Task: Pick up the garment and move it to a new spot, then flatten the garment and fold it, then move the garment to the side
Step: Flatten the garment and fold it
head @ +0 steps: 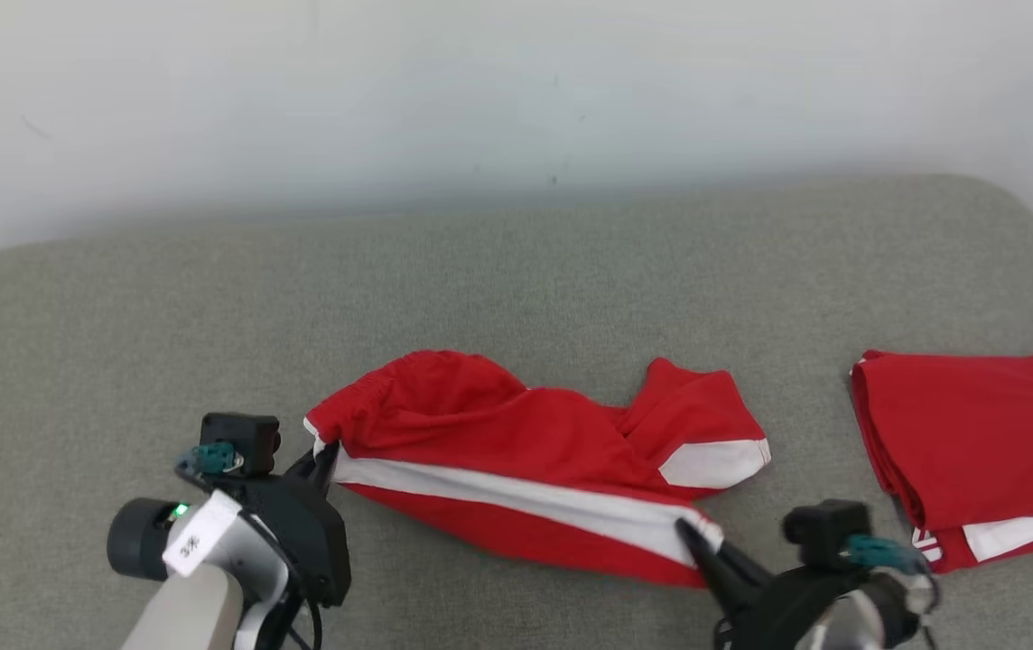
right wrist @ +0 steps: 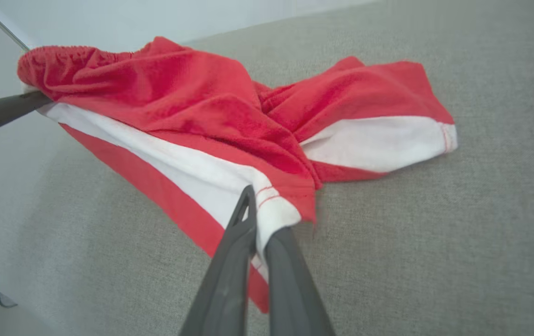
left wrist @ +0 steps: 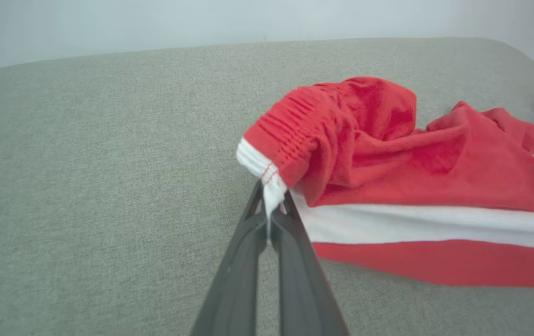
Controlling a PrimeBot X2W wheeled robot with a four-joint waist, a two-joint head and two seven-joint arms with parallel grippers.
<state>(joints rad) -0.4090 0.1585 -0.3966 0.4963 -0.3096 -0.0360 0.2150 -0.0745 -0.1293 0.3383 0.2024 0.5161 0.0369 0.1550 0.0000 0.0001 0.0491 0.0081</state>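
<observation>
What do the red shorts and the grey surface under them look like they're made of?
The red shorts look like a soft, matte knit, perhaps cotton or fleece: the right wrist view shows a fuzzy nap, and the waistband is gathered. The grey surface looks like matte woven upholstery cloth over padding: fine heathered weave, rounded corners.

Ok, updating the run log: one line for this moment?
left gripper: shut on red shorts waistband corner | right gripper: shut on hem corner | garment: crumpled on grey surface
</observation>
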